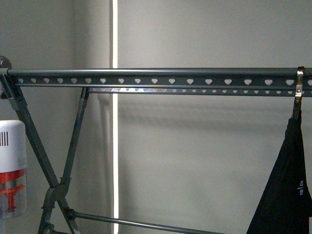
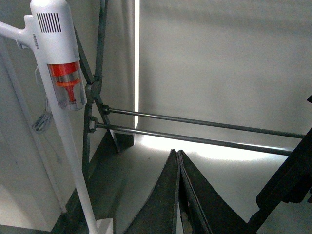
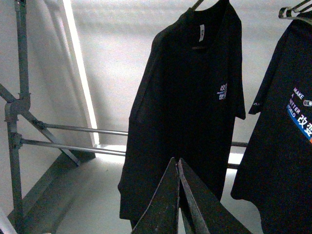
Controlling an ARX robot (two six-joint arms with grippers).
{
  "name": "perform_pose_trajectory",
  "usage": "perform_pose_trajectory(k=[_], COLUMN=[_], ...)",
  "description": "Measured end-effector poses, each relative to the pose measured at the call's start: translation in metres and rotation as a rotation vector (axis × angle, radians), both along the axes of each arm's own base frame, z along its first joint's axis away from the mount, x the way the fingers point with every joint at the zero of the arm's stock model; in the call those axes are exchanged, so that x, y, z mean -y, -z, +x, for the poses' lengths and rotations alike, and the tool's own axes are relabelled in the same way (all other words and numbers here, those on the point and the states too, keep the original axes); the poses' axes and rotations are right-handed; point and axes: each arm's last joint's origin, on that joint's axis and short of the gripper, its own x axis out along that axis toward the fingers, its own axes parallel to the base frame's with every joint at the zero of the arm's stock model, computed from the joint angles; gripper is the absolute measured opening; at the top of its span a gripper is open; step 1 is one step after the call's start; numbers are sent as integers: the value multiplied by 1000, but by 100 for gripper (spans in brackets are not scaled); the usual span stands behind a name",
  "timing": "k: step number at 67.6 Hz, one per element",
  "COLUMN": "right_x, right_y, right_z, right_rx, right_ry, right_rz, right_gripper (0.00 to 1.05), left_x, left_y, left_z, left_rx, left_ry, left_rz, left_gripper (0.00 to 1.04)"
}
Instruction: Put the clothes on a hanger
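pale grey walls with a bright vertical strip of light are backing the rack (image 1: 146, 78), whose heart-punched rail is running level across the front view on crossed legs. neither arm is showing in that view. you are looking at a black shirt (image 1: 287, 195) hanging from a brass-coloured hook (image 1: 299, 90) at the far right end of the rail, mostly cut off by the frame edge.

the right wrist view is showing two shirts hanging on hangers: a nearer one (image 3: 187, 107) with a small chest print, and a second shirt (image 3: 282, 136) carrying the "make a better world" lettering and blue bar. the right gripper (image 3: 178, 195) is pointing straight at the nearer shirt, fingers pressed together, holding nothing.

the left gripper (image 2: 178, 195) is likewise closed and empty, aiming at the rack's lower cross rods (image 2: 204, 131), with a white and orange vacuum (image 2: 61, 73) standing beside the legs.

judging by this, the clothes are lying toward the right arm's side, hanging long axis vertical, so the right arm is the nearer one. the hanging is looking largely done.
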Motion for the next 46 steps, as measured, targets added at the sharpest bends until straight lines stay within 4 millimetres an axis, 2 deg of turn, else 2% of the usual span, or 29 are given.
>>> perform_pose_trajectory(k=[7, 21, 25, 38, 41, 46], right_x=[0, 0, 0, 0, 0, 0], right_y=[5, 13, 21, 21, 21, 21], right_z=[-2, -14, -14, -14, -14, -14], right_rx=[-1, 1, -2, -3, -3, -3], right_ry=[0, -1, -1, -1, -1, -1], right_rz=[0, 0, 0, 0, -1, -2], right_gripper=[2, 2, 2, 2, 8, 22], left_x=[0, 0, 0, 0, 0, 0], left_y=[3, 3, 3, 3, 3, 3], left_z=[-10, -11, -11, -11, -11, -11], left_rx=[-10, -6, -6, -6, -6, -5], left_ry=[1, 0, 0, 0, 0, 0], left_rz=[0, 0, 0, 0, 0, 0], left_gripper=[4, 4, 4, 4, 4, 18])
